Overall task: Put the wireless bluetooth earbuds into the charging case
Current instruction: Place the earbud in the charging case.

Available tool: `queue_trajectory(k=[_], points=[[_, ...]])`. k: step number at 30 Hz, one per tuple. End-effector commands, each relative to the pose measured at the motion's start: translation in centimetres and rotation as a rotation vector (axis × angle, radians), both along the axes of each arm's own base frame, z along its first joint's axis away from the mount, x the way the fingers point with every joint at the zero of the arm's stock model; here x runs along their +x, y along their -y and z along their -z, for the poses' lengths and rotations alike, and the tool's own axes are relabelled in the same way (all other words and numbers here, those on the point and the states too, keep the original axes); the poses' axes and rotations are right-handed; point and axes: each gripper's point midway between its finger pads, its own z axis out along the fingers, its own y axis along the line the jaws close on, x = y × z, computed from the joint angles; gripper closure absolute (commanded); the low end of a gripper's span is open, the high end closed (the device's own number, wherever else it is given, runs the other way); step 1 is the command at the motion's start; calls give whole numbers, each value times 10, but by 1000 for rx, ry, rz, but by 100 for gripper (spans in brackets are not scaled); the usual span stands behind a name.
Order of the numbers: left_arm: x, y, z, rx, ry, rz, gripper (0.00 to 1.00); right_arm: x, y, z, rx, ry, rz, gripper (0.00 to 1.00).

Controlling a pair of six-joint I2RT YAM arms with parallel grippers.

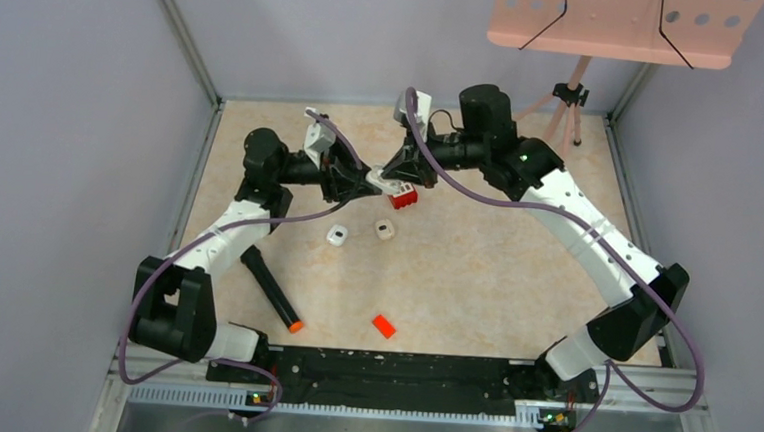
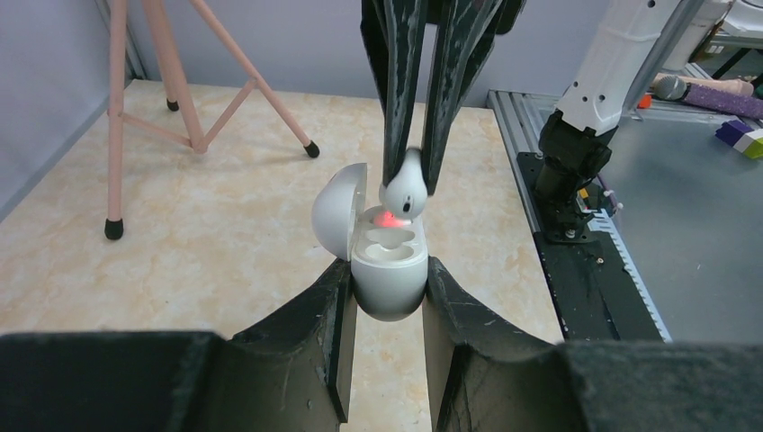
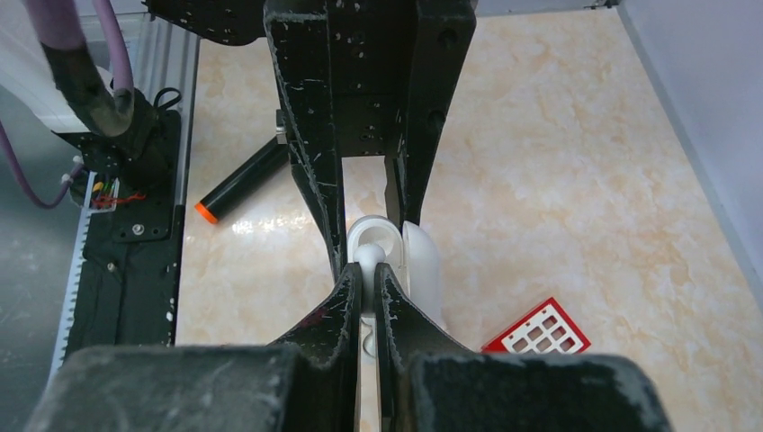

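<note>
**Earbud poised over the open case**

The left hand (image 2: pixel 387 286) clamps the white, egg-shaped plastic charging case (image 2: pixel 389 270) by its sides, lid (image 2: pixel 337 216) tipped open, so the opening faces up and stays steady. The right hand (image 3: pixel 367 286) pinches 1 glossy white plastic earbud (image 2: pixel 405 191) just above it, where a red light (image 2: pixel 387 219) glows. Both hang over the beige marbled surface (image 1: pixel 515 274), near its far edge, midway across.

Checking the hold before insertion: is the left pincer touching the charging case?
Touching. The left wrist view shows both fingers of the left pincer pressed against the sides of the open charging case.
</note>
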Motion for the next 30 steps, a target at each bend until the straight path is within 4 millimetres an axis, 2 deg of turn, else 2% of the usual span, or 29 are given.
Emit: queue_trajectory(k=[1, 6, 12, 20, 25, 30], points=[[-6, 2, -32, -25, 113, 15, 100, -5, -8, -10, 42, 31, -33, 100], [-7, 3, -39, -32, 112, 15, 100, -2, -10, -7, 48, 38, -29, 100], [-8, 3, -38, -29, 113, 23, 100, 1, -14, -7, 70, 33, -18, 100], [-6, 4, -41, -35, 115, 10, 100, 2, -10, 5, 33, 38, -16, 100], [-4, 4, -37, -34, 106, 4, 100, 1, -7, -3, 39, 68, -11, 85], [-4, 4, -29, -26, 86, 1, 100, -6, -1, -31, 77, 131, -12, 70]])
